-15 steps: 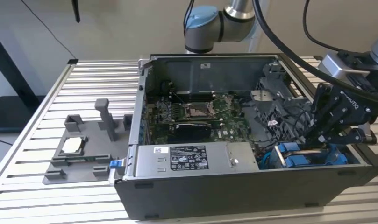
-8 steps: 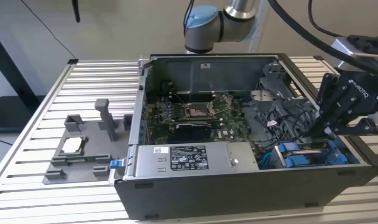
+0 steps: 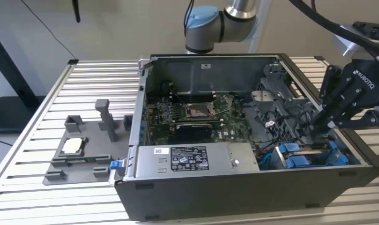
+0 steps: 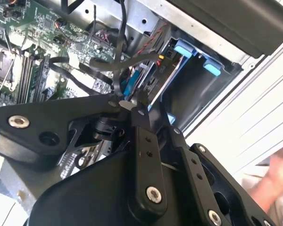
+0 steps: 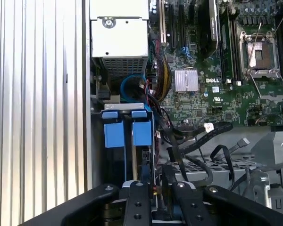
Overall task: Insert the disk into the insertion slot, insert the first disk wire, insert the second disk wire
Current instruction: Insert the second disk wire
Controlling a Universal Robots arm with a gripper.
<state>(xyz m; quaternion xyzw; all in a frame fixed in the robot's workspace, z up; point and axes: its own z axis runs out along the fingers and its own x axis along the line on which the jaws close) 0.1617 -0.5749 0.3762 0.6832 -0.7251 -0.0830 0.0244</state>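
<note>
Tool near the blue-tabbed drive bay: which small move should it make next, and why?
Probably a short, slow rise up and away from the drive bay. The tool hangs close over its blue tabs, and loose black cables lie right beside the bay, so a sideways move might snag them.

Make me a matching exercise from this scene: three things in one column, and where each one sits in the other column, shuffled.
Things:
1. grey 3D-printed fixture tray with upright posts
2. green motherboard
3. black robot gripper

Places:
A. over the grey metal drive bay with blue plastic tabs, at the exterior view's right
B. on the slatted metal table, outside the case, at the exterior view's left
C. inside the open black computer case, mid-floor

Pairs: 1-B, 2-C, 3-A
</note>
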